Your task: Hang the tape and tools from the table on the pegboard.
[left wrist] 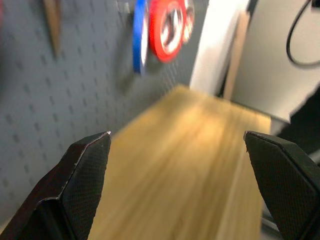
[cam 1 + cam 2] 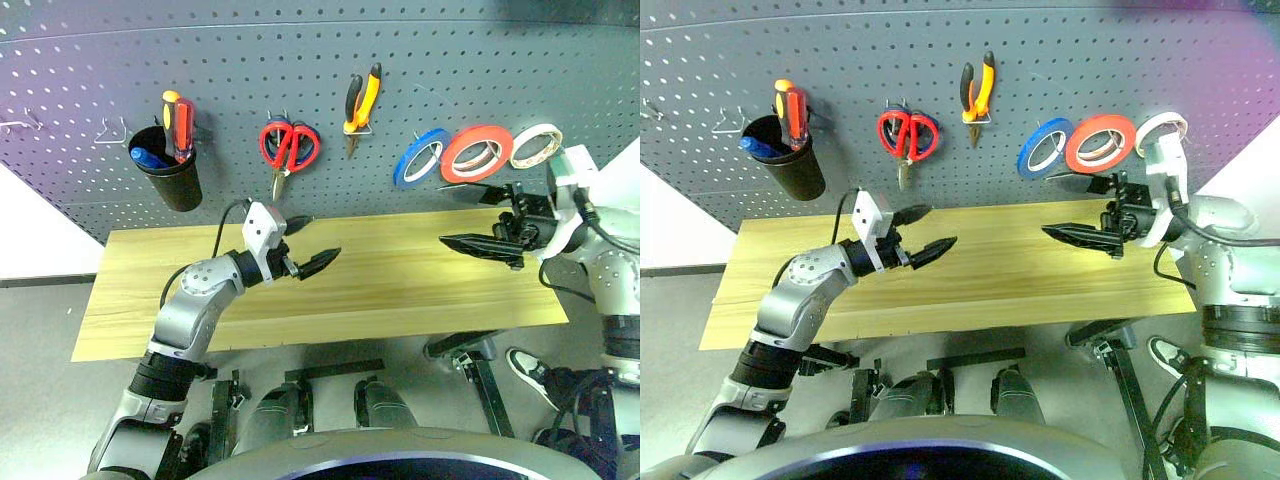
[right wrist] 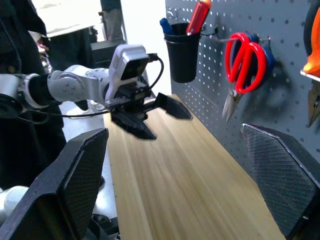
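Note:
The orange-red tape (image 2: 477, 152) hangs on the dark grey pegboard (image 2: 230, 70) between a blue roll (image 2: 420, 157) and a beige-white roll (image 2: 535, 145). The red-handled scissors (image 2: 290, 145) and the orange-and-black pliers (image 2: 360, 100) hang on hooks further left. The slim orange-yellow screwdriver (image 2: 170, 105) stands in a black cup (image 2: 170, 175) on the board. My left gripper (image 2: 318, 240) is open and empty, level over the light wood table (image 2: 400, 290), below the scissors. My right gripper (image 2: 1048, 205) is open and empty too, pointing left under the tape rolls.
The cup also holds a thick red-handled screwdriver (image 2: 183, 130) and a blue pen-like tool (image 2: 148, 157). Bare silver hooks (image 2: 112, 132) stick out at the pegboard's left. In the right wrist view a person in dark clothes (image 3: 20, 60) stands beyond the table's far end.

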